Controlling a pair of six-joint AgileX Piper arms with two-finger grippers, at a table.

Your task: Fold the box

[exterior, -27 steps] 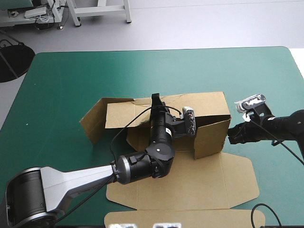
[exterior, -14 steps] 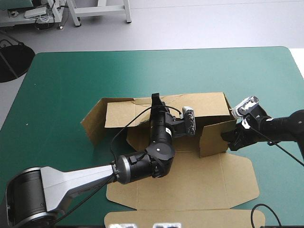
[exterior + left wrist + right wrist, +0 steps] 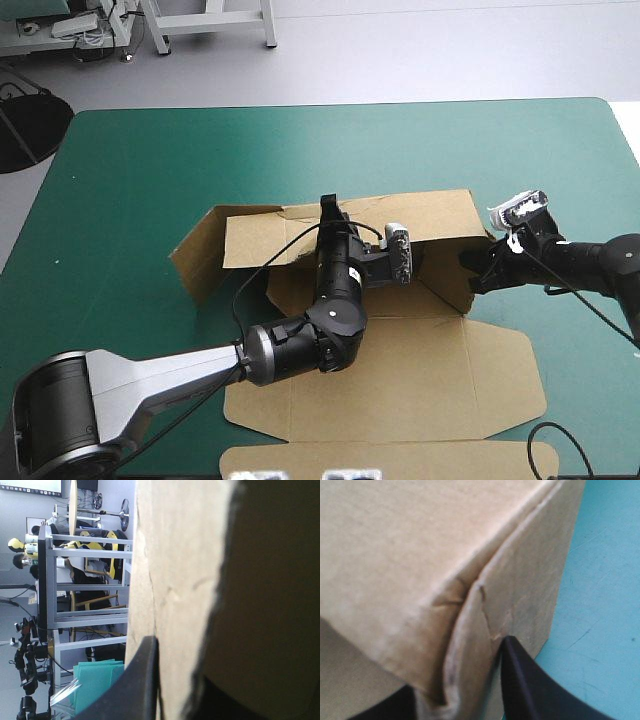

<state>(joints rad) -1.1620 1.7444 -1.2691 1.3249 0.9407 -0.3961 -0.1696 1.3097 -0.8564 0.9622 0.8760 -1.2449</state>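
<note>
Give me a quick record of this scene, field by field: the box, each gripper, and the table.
Box: brown board, half folded; back wall raised, lid flat toward the table's near edge
Left gripper: shut on the back wall
Right gripper: closing on the box at its right end
Table: teal-green cover

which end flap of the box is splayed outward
The left-end flap: it angles outward from the box. The right-end flap is turned inward, between the right gripper's closing fingers.
</note>
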